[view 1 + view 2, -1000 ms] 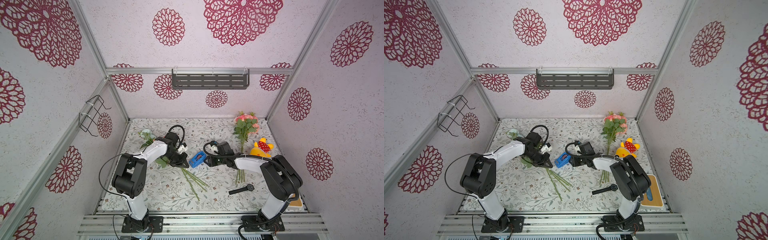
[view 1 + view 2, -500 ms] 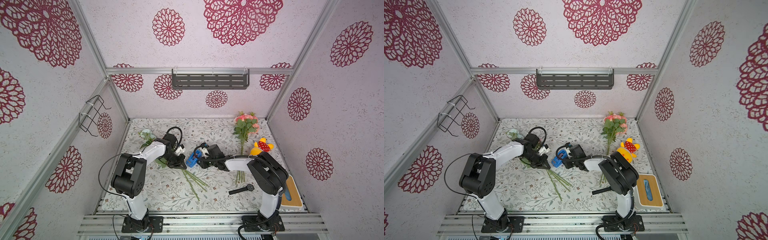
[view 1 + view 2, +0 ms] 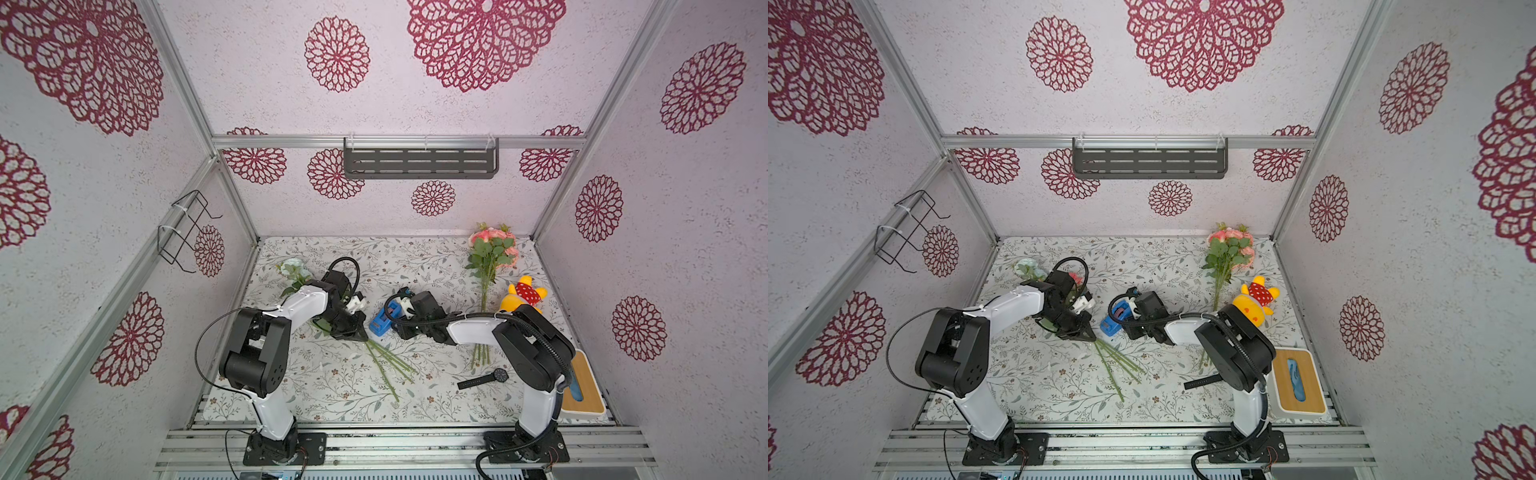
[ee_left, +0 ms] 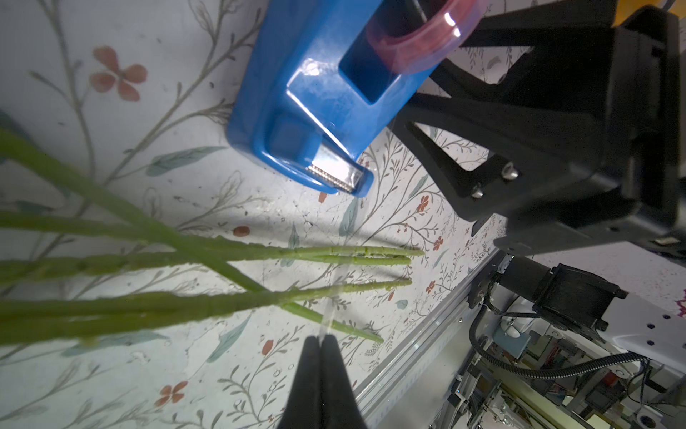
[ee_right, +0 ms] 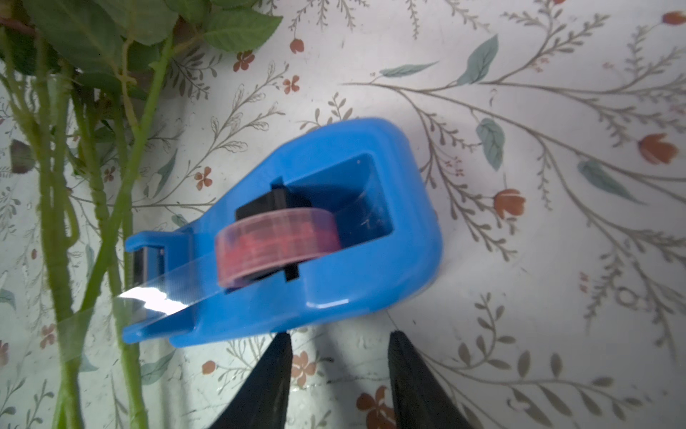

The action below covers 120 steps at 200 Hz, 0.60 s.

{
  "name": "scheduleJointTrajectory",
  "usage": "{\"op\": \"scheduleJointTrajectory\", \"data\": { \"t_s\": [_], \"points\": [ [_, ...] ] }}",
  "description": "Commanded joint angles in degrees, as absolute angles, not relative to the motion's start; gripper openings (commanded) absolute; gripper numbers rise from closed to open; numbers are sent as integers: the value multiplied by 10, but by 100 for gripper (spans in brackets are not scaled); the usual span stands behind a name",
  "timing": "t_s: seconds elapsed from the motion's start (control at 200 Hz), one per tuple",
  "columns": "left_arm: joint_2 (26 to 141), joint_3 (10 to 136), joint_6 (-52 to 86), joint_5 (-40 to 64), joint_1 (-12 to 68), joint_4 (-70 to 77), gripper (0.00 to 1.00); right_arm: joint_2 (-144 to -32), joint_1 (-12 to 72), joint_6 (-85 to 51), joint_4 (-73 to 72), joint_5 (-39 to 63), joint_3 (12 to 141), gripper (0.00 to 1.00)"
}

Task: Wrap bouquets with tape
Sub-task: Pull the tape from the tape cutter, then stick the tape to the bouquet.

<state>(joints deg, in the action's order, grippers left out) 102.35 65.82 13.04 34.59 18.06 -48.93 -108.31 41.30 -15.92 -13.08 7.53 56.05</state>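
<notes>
pinches tape (image 5: pixel 157 299) end in closed left gripper (image 4: pixel 321 343), strip running straight ahead over crosswise stems (image 4: pixel 185 260) to dispenser (image 4: pixel 297 93), itself just off tips of spread, empty right gripper (image 5: pixel 339 334).

A robot lab test cell, not a lived-in room. A beam (image 3: pixel 291 142) of bare aluminium framing joins thin panel walls (image 3: pixel 395 108) papered with red medallions. The left arm (image 3: pixel 299 305) and right arm (image 3: pixel 469 332) are bolted to a slotted metal rail (image 3: pixel 415 446) at the front edge of a floral-covered bench (image 3: pixel 332 386). The left wrist view shows loose cables and exposed electronics (image 4: pixel 557 371) beyond that edge.
</notes>
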Motion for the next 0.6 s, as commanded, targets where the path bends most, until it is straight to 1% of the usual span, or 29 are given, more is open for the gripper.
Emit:
{"op": "scheduleJointTrajectory", "data": {
  "t_s": [0.0,0.595],
  "points": [
    [1018,649,111,340,176,-511,0,-1099,413,-154,-99,67,569,46],
    [1039,647,128,292,176,-484,0,-1107,413,-153,-95,71,577,47]
  ]
}}
